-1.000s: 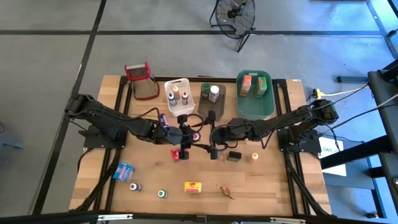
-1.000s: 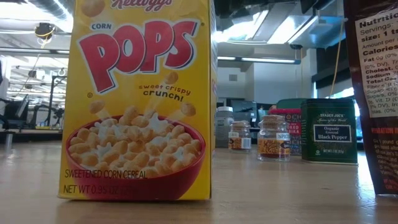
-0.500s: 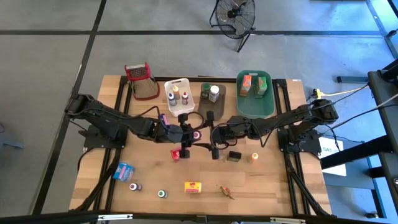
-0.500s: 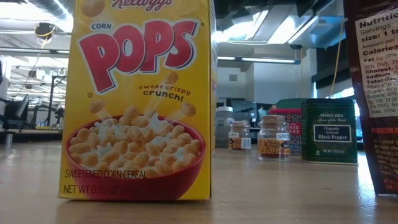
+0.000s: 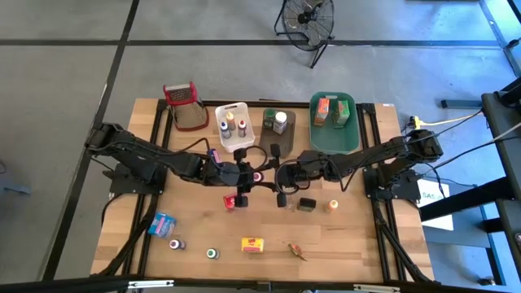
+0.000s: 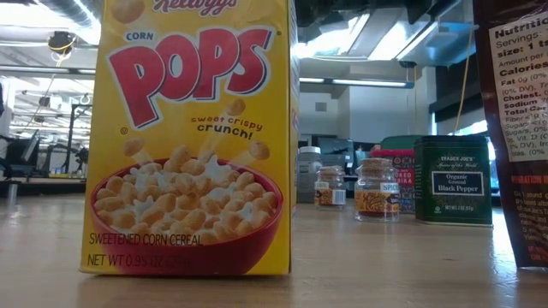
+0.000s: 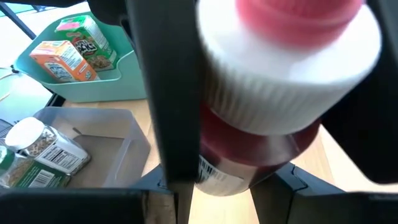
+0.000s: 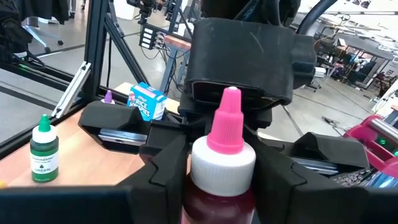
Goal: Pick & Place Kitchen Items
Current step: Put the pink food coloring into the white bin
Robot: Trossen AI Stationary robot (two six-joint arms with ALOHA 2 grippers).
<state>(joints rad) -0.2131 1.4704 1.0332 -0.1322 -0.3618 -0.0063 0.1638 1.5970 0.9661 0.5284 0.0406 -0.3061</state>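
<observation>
Bright lights are shining from the ceiling. The pink-capped bottle [image 7: 273, 74] is looking big and blurry up close. Shadows are staying soft and small.

- We see a wooden table [image 5: 358, 244] carrying a grey mesh basket [image 5: 185, 107], white tub [image 5: 234, 126], brown tub [image 5: 278, 124] and green tub [image 5: 334, 137].
- Nearer its front edge lie a blue box [image 5: 163, 224], yellow cereal box [image 5: 253, 244], black tin [image 5: 306, 204] (beside an orange-capped bottle [image 5: 332, 206]) and green-capped bottle [image 5: 212, 254].

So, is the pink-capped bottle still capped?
Yes. The pink cap sits on the pink-capped bottle, held between the left gripper and right gripper.
</observation>
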